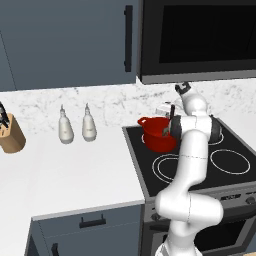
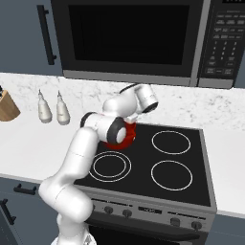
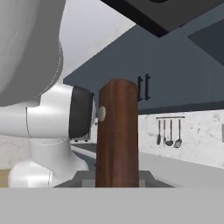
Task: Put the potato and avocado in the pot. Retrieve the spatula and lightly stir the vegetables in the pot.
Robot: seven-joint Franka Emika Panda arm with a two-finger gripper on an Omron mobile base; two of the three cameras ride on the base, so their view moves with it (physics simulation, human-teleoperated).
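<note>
Squat round bright red pot (image 1: 159, 136) standing on the rear left burner of the black glass cooktop (image 2: 182, 186); white arm folded above it, gripper (image 1: 170, 120) at the pot's rim; slim dark reddish-brown spatula handle (image 3: 116, 133) rising between the finger tips, gripper closed on it; two white bottles (image 1: 76, 125) on the white counter (image 1: 65, 175) well to the left.

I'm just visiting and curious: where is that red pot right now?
The red pot sits on the stove's back left burner, just right of the white counter; in the left base view the robot's arm partly covers it.
</note>
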